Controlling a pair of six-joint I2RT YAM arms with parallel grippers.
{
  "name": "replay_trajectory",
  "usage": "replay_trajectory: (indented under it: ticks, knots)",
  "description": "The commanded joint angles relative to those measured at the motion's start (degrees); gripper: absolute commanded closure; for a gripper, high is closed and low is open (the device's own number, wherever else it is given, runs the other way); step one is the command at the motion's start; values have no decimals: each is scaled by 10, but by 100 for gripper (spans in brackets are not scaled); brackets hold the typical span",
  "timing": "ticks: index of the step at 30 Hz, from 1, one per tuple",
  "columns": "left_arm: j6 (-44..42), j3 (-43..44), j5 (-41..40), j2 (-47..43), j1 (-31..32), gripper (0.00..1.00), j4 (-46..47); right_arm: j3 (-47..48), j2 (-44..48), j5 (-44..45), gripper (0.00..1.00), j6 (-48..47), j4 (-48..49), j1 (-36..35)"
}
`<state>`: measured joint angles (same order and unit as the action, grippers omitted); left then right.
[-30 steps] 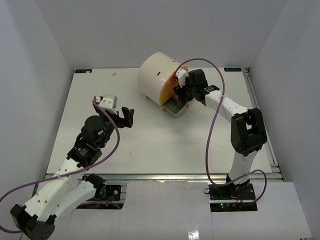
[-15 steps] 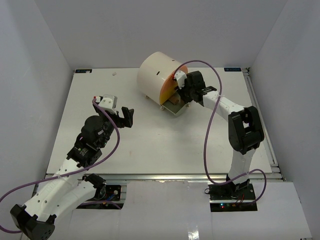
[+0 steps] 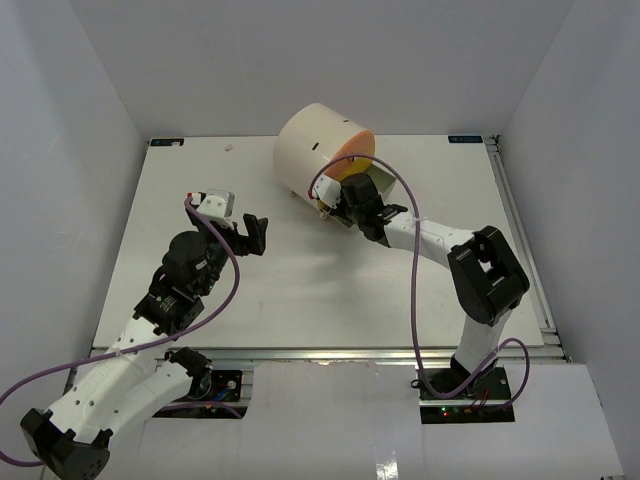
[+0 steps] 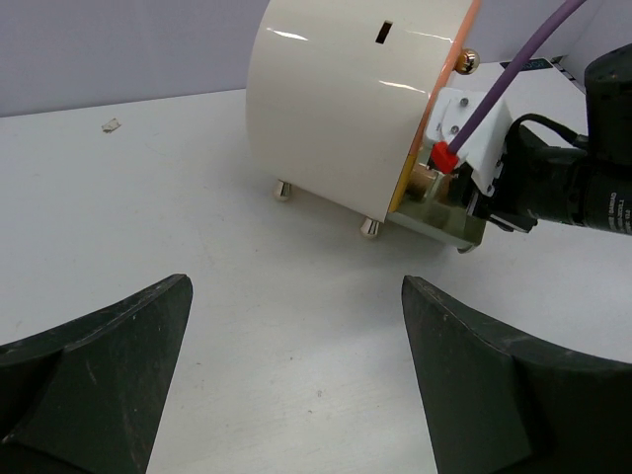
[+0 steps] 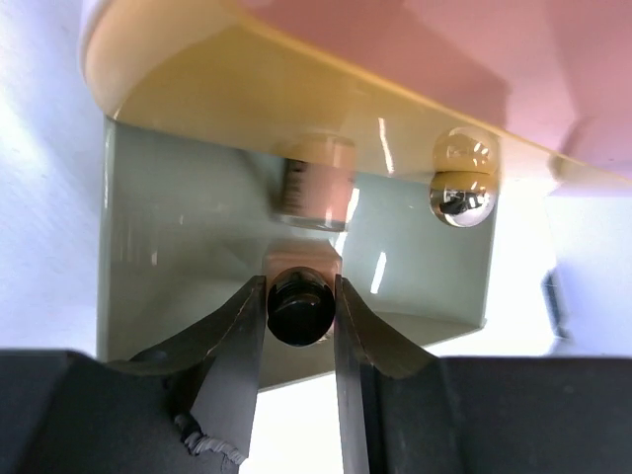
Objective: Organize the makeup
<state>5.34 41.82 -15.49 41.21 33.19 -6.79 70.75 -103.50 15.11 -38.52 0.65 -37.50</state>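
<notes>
My right gripper [image 5: 299, 288] is shut on a tan-filled bottle [image 5: 301, 260], gripping it at its black cap [image 5: 299, 308], and holds it inside the open grey drawer [image 5: 168, 227] of the cream box. A second tan bottle [image 5: 316, 188] shows blurred deeper in that drawer. In the top view the right gripper [image 3: 352, 205] is at the box's front. My left gripper [image 3: 256, 234] is open and empty above bare table, left of the box; its jaws stand wide apart in the left wrist view [image 4: 296, 380]. The jars and compacts are out of view.
The big cream cylindrical box [image 3: 315, 150] with an orange front [image 3: 354, 149] lies on small metal feet [image 4: 370, 228] at the back middle. A shiny round knob [image 5: 456, 194] sits on the orange front. White walls enclose the table [image 3: 150, 252].
</notes>
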Motion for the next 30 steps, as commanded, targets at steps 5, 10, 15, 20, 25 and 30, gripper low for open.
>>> replay_trajectory:
  ticks: [5,10,15,20,25,30]
  knots:
    - [-4,0,-3,-3,-1,2,12,-43,30,82,46,-81,106,-22]
    - [-4,0,-3,-3,-1,2,13,-32,53,33,32,-58,63,-28]
    - [-4,-1,-4,-2,-1,2,13,-5,98,-42,29,-3,-2,-28]
    - [-5,-2,-6,-1,-1,2,15,-1,147,-103,34,50,-43,-9]
    - [-6,-1,8,9,-2,2,23,-15,171,-289,59,194,-71,114]
    - [40,64,96,73,-31,2,40,-70,183,-421,79,329,-43,234]
